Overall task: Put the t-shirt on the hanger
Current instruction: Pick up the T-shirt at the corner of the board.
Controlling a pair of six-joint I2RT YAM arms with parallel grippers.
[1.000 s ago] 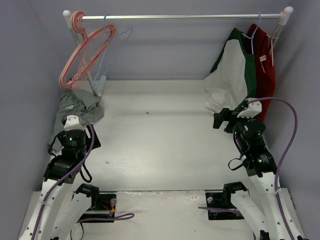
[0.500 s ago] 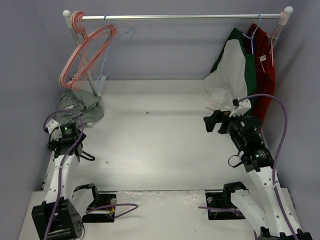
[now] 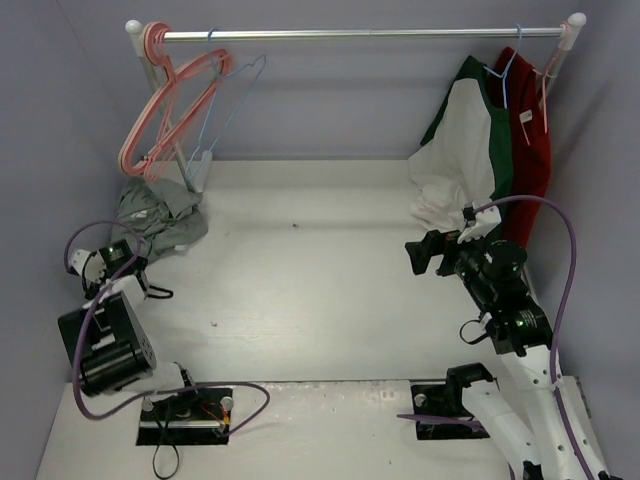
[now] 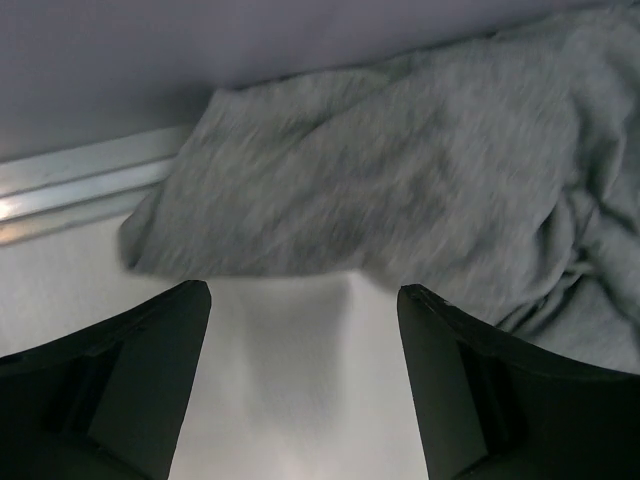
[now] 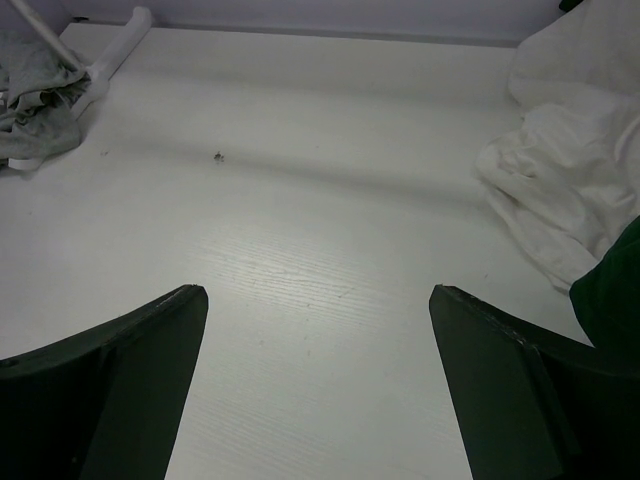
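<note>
The grey t-shirt lies crumpled on the table at the far left, by the rack's foot. It fills the top of the left wrist view and shows small in the right wrist view. The light-blue wire hanger hangs empty on the rail beside the pink hangers. My left gripper is low at the shirt's near edge, open and empty, with bare table between its fingers. My right gripper is open and empty over the table, right of centre.
Pink hangers hang at the rail's left end. A white-and-green shirt on a blue hanger and a red garment hang at the right, and the white cloth reaches the table. The rack's foot stands by the shirt. Walls close in on both sides.
My left arm has folded back to the near left, and its gripper has come down to the shirt's near edge. My right gripper has shifted slightly left.
</note>
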